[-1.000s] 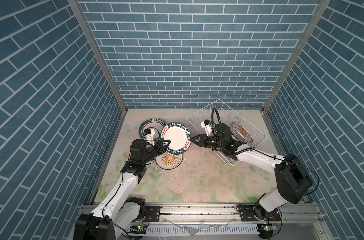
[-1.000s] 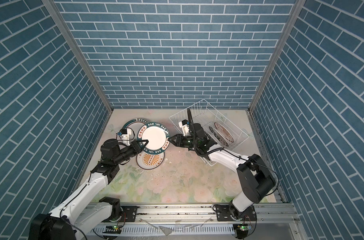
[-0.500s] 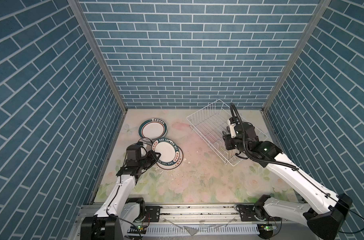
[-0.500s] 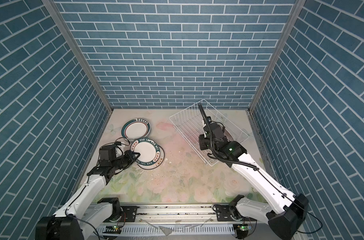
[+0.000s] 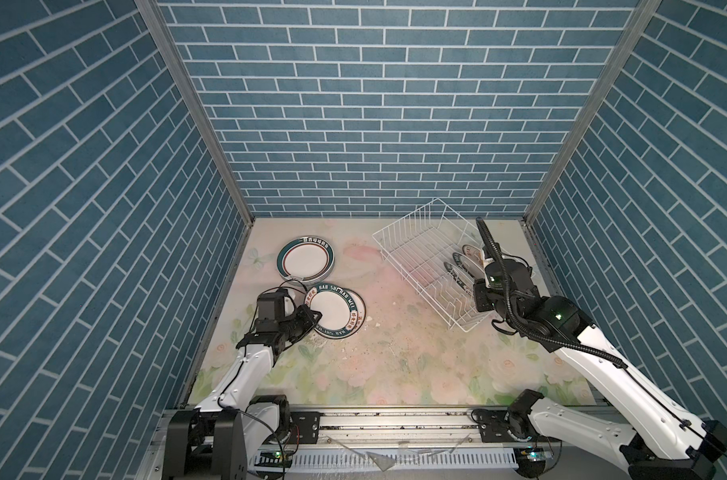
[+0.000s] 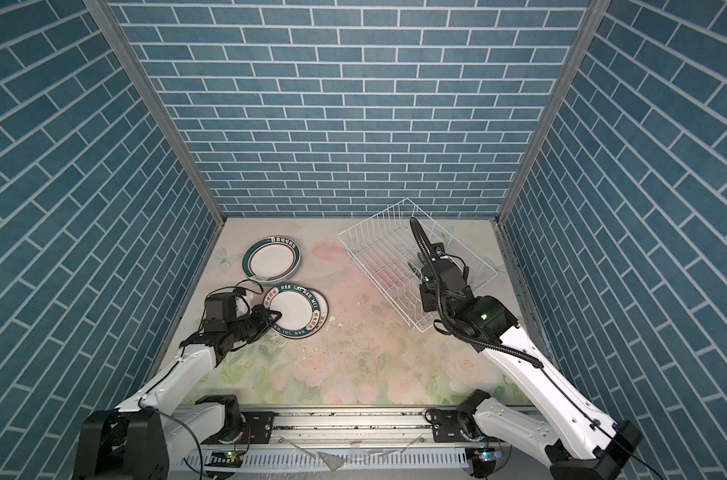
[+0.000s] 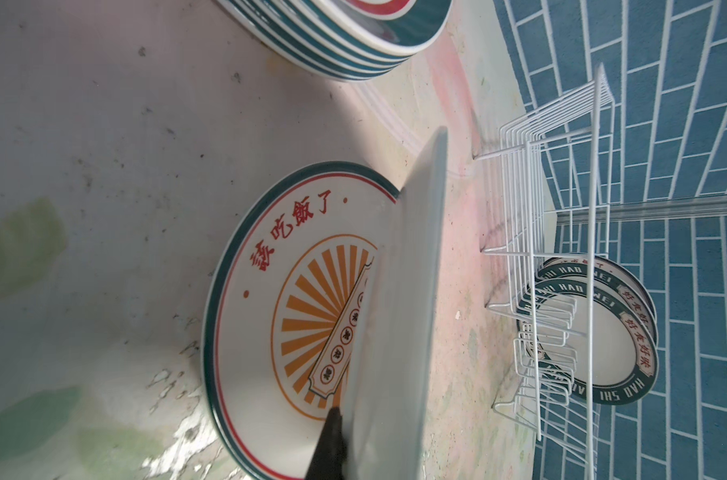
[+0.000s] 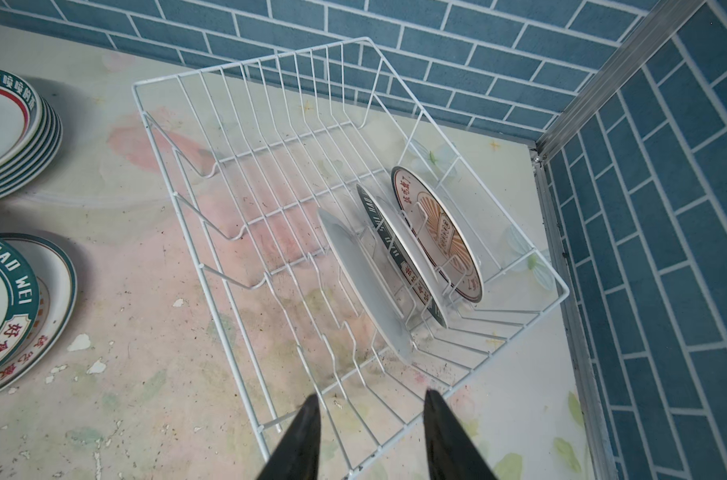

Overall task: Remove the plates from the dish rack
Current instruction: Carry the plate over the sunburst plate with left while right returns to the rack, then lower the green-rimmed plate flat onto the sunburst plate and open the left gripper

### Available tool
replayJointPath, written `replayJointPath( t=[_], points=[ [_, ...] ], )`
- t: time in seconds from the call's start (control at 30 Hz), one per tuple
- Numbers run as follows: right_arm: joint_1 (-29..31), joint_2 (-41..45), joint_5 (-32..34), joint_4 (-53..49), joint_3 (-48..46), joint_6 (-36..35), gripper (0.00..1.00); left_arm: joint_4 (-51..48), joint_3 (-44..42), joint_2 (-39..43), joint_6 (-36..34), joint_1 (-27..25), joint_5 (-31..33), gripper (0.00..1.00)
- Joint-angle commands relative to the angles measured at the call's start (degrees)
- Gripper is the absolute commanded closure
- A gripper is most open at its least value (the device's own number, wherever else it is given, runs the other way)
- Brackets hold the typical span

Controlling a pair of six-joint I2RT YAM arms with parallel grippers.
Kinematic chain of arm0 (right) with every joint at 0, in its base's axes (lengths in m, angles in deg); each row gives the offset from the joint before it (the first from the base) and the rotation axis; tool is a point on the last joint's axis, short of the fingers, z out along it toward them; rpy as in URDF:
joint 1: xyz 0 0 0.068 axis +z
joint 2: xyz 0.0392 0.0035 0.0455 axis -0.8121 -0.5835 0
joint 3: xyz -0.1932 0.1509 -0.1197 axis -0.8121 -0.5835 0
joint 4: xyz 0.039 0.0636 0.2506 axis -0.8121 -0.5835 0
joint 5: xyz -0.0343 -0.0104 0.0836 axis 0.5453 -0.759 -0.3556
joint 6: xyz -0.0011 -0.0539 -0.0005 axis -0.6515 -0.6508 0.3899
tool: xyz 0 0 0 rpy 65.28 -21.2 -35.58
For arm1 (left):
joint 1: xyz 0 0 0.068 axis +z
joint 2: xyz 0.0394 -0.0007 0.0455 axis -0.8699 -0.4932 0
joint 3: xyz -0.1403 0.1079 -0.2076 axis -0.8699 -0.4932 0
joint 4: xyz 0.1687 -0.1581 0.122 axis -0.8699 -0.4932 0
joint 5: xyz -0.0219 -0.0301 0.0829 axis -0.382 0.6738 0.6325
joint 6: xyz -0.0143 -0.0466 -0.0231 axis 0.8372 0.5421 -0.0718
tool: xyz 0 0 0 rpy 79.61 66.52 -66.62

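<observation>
Lettering in Latin capitals and Chinese characters on the plates
The round white plate with a dark green rim point(image 5: 334, 308) reads "HAO SHI HAO WEI" in white capitals around that rim, with 好食好味 in red on small pale cartouches. Beneath it, the white plate with an orange sunburst point(image 7: 270, 324) carries 該吃飯了 in red; its centre banner is too small to read. Two green-rimmed plates point(image 7: 598, 353) standing in the white wire dish rack point(image 8: 251, 62) show the same "HAO SHI HAO WEI" and 好食好味. The top of the stack of green-rimmed plates point(image 8: 4, 124) bears white rim characters including 香
</observation>
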Motion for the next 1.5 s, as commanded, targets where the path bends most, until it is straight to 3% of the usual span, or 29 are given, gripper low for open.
replayJointPath(
  t=[0.0,0.27,0.6,0.8,1.47],
  points=[
    [-0.34,-0.70,1.01,-1.61,-1.63,-1.87,0.58,2.45,-0.39,-0.59,-1.27,0.39,0.43,0.91],
    [-1.44,-4.08,-1.43,-1.28,-1.50,-2.52,0.58,3.13,-0.78,-3.46,-1.56,0.39,-0.26,0.84],
    [-3.42,-5.74,-4.27,-0.39,-2.07,-3.18,0.58,-0.37,-0.39,-5.23,-2.43,0.38,1.18,0.56],
    [-4.14,-6.20,-5.17,0.06,-2.42,-3.60,0.58,-3.18,0.63,-5.71,-2.84,0.30,3.15,0.46],
    [-6.18,-7.63,-9.66,2.72,-5.00,-4.92,0.58,-11.77,5.73,-8.58,-6.62,-0.92,7.22,0.38]
  ],
)
